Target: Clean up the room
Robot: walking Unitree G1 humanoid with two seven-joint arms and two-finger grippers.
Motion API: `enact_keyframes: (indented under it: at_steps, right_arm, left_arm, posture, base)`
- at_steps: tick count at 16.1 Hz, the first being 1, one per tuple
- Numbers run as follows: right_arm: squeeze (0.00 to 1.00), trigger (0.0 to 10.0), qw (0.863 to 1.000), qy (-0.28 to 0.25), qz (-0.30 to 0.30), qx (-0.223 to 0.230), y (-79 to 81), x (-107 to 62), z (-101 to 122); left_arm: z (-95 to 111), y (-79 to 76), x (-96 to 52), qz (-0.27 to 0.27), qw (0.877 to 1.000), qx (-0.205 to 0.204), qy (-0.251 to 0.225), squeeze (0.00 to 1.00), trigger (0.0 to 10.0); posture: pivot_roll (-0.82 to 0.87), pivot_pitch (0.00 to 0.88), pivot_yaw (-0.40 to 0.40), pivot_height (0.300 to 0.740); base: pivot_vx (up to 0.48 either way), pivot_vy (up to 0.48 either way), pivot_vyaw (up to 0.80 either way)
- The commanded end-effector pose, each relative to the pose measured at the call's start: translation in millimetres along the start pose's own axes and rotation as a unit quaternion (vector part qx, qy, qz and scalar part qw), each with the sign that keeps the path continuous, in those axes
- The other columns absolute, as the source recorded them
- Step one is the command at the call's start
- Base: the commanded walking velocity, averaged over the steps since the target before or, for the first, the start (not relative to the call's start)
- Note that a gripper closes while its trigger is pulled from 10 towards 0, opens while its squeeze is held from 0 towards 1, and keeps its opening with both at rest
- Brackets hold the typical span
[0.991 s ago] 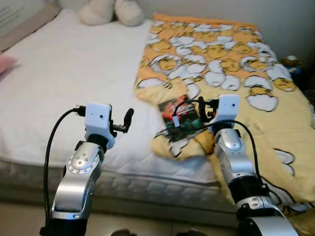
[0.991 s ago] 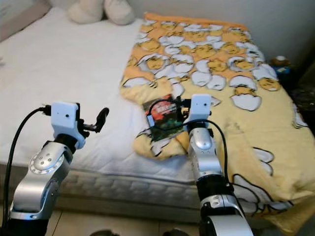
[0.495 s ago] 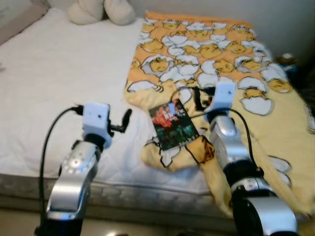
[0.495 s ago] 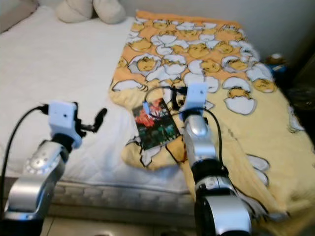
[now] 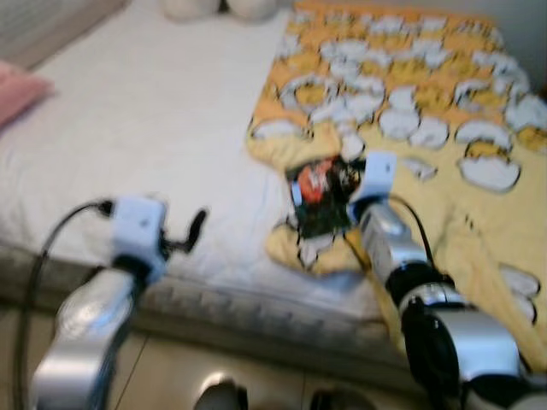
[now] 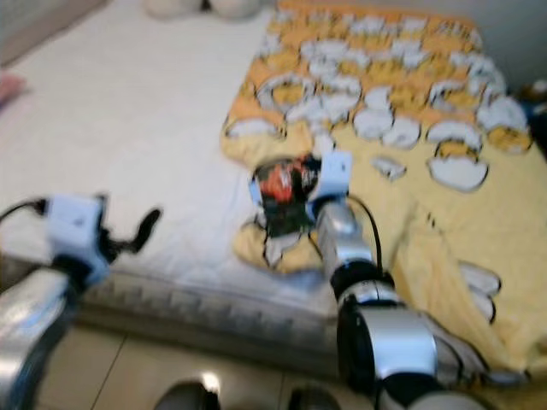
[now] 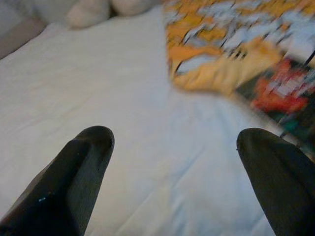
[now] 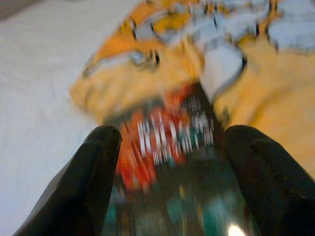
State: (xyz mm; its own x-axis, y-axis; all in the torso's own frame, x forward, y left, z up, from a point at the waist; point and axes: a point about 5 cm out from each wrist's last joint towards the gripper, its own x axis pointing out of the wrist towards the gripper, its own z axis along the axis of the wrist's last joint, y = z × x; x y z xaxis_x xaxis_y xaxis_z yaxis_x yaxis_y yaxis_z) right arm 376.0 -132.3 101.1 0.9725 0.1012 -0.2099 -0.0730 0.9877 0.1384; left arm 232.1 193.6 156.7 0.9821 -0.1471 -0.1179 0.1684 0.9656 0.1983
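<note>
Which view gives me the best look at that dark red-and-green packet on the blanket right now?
The right wrist view: the packet sits large between the right gripper's open fingers, though blurred. Both eye views show it small on the yellow blanket, just ahead of that gripper. The left wrist view catches it at the frame edge, past the open left gripper.

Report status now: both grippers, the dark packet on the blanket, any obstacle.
Right gripper open, over dark packet. Left gripper open above white sheet. Packet lies on yellow blanket. No obstacle seen.
</note>
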Motion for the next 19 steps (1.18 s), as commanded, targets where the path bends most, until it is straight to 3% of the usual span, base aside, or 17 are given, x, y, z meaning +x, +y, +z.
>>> enact_keyframes:
  at_steps: [1,3,6,10,14,15,19]
  right_arm:
    - [0.00,10.0,1.000,-0.003,-0.009,-0.018,-0.1,1.4,4]
    - [0.00,10.0,0.996,-0.010,-0.054,-0.064,-11.6,0.2,5]
    - [0.00,10.0,0.994,0.002,-0.073,-0.079,-18.2,-1.7,-1]
    - [0.00,10.0,0.988,-0.023,-0.104,-0.114,-23.0,-2.1,6]
    - [0.00,10.0,0.992,0.003,-0.105,-0.075,-23.7,-3.5,-4]
    - [0.00,10.0,0.996,0.022,-0.080,-0.034,-15.4,-3.0,-10]
    - [0.00,10.0,0.999,0.032,-0.007,0.018,14.3,-0.7,-15]
  left_arm:
    - [6,4.3,-6.5,-0.001,1.000,0.005,0.000,0.00,10.0]
    - [5,10.0,-15.0,0.003,1.000,0.012,0.013,0.00,10.0]
    - [7,11.2,-21.1,0.000,1.000,0.014,0.025,0.00,10.0]
    - [7,11.1,-25.0,-0.004,0.999,0.014,0.034,0.00,10.0]
    - [8,8.7,-23.5,-0.006,0.999,0.009,0.038,0.00,10.0]
    - [6,8.9,-23.8,-0.007,0.999,0.009,0.041,0.00,10.0]
    - [8,8.8,-20.6,-0.006,0.999,0.007,0.039,0.00,10.0]
  posture:
    - [0.34,0.198,0.054,0.723]
    - [0.35,0.215,0.065,0.723]
    - [0.36,0.239,0.076,0.723]
    - [0.35,0.250,0.075,0.723]
    - [0.35,0.249,0.071,0.723]
    - [0.35,0.247,0.071,0.723]
    - [0.35,0.239,0.067,0.723]
  base:
    - [0.000,0.000,0.00]
    - [0.000,0.000,0.00]
    - [0.000,0.000,0.00]
    - [0.000,0.000,0.00]
    - [0.000,0.000,0.00]
    - [0.000,0.000,0.00]
    - [0.000,0.000,0.00]
